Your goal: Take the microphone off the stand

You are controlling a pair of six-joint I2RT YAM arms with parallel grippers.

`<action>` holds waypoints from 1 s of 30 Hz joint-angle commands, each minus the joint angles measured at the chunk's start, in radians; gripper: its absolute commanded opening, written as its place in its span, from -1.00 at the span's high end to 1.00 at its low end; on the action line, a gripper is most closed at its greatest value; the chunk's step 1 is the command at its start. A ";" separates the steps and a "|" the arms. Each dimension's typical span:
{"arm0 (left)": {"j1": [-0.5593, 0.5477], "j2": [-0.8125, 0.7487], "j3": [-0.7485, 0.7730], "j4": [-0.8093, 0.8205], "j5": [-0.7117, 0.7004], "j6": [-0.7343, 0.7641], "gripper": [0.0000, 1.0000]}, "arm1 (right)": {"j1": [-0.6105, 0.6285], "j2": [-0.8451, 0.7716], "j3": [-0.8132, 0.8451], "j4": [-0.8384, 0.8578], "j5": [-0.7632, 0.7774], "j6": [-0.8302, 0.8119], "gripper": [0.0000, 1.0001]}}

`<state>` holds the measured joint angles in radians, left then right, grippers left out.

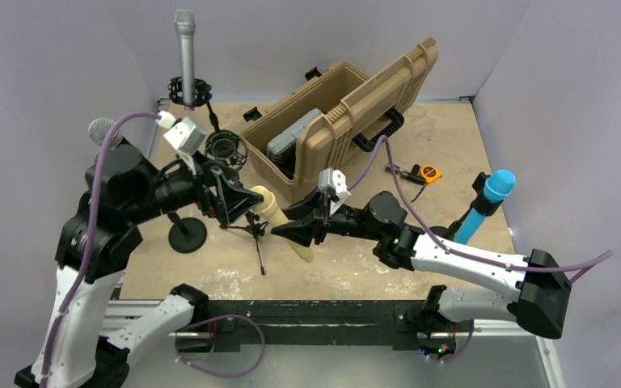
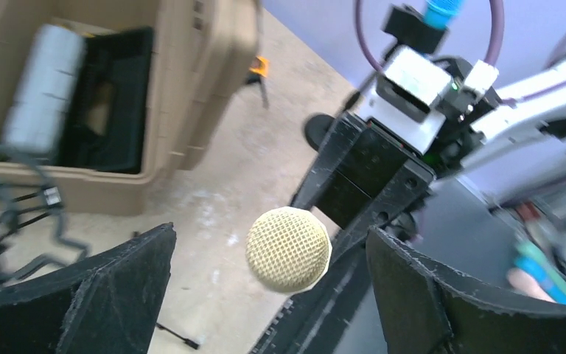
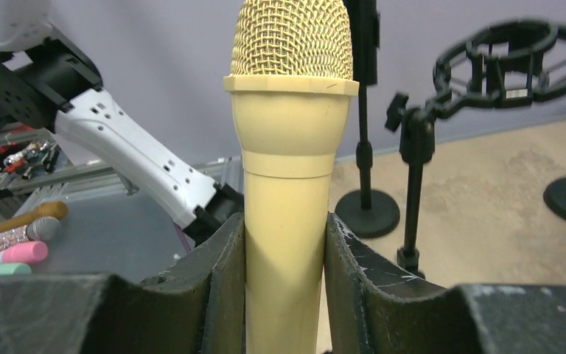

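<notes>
Tan tabletop (image 1: 469,145), cream microphone (image 3: 287,184) pinched by right gripper (image 3: 286,251), left gripper (image 2: 269,247) spread near head

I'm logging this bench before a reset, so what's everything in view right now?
cream microphone: 1, cream with gold mesh head, mid-table, clamped in the right gripper
grey microphone: 1, silver-grey, upright, far left
blue microphone: 1, blue, tilted, right side
shock mount: 1, black, empty, left of the case
round-base stands: at least 2, black, left side
case: 1, tan, open, far centre
grey item: 1, grey, inside the case
tape measure: 1, orange-yellow, right of the case
left gripper: 1, black, open, fingers flanking the cream microphone's head
right gripper: 1, black, shut on the cream microphone's body
</notes>
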<state>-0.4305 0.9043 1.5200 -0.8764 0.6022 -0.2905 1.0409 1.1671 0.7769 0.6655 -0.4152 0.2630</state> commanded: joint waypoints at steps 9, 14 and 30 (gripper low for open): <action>0.001 -0.119 0.005 0.002 -0.449 0.083 -0.88 | 0.005 -0.046 -0.220 -0.082 0.333 0.207 1.00; 0.001 -0.106 0.017 0.000 -0.458 0.088 -0.86 | 0.006 0.024 -0.270 -0.133 0.542 0.373 1.00; 0.001 -0.047 0.037 -0.071 -0.464 0.084 -0.81 | -0.050 0.425 -0.143 -0.541 0.892 0.850 1.00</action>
<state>-0.4305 0.8360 1.5284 -0.9283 0.1513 -0.2234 1.0115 1.5753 0.6319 0.1974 0.4255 1.0267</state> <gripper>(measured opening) 0.908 0.345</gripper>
